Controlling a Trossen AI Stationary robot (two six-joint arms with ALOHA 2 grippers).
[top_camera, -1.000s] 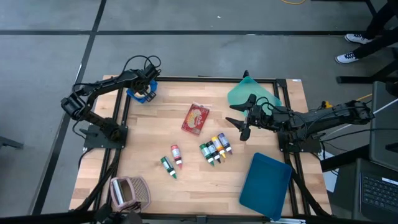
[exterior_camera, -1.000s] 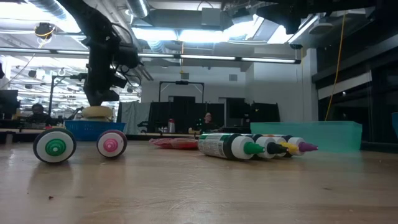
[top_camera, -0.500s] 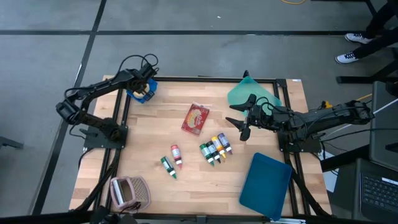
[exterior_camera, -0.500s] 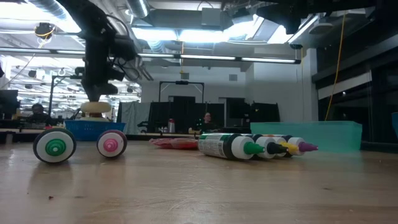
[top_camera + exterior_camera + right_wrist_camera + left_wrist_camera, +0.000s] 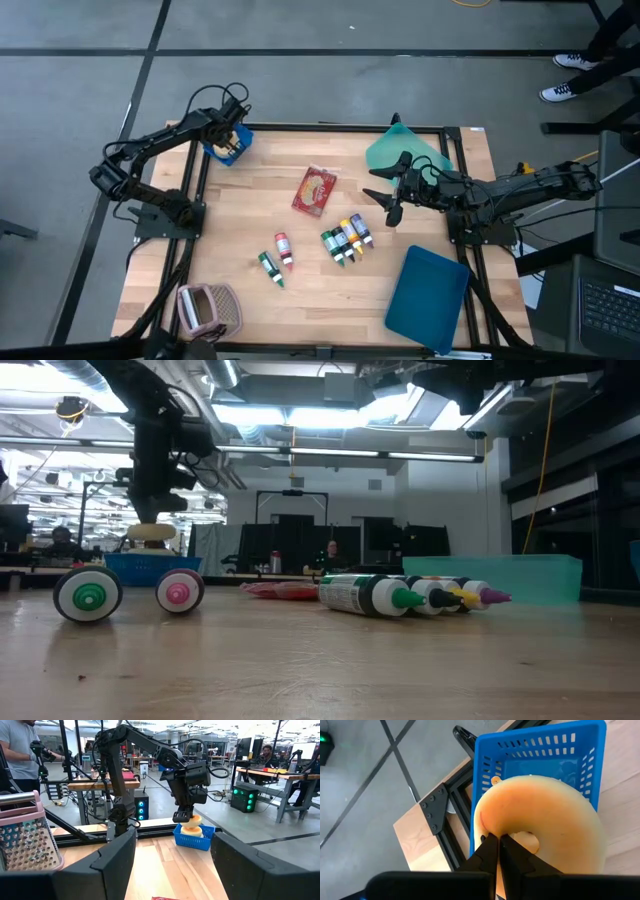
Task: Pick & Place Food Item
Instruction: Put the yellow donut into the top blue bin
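A tan ring-shaped doughnut point(image 5: 540, 820) hangs just above a blue slotted basket point(image 5: 580, 750) at the table's far left corner. My left gripper point(image 5: 499, 847) is shut on it and slants down from above; the low view shows the doughnut point(image 5: 152, 532) over the basket point(image 5: 150, 565). The high view places this gripper point(image 5: 228, 135) over the basket point(image 5: 226, 148). My right gripper point(image 5: 383, 205) hovers open and level at the table's right middle, holding nothing, and its wrist view shows the doughnut point(image 5: 193, 820) far off. My left gripper pinches the doughnut's ring beside its hole point(image 5: 485, 827) between its two fingers, which come slanting down from above. The fingers point(image 5: 490, 851) cover the place of contact. The doughnut hangs tilted below them, clear of the basket.
A red food packet point(image 5: 315, 188) lies mid-table. Several coloured bottles point(image 5: 347, 240) lie near it, two more point(image 5: 277, 258) to their left. A teal bowl point(image 5: 405, 150) is at the far right, a blue tray point(image 5: 428, 298) at the near right, a pink grater point(image 5: 207, 308) at the near left.
My left gripper has risen a little with the doughnut, which sat at the basket's rim a second ago and now hangs just above it. The gripper has stayed shut on it.
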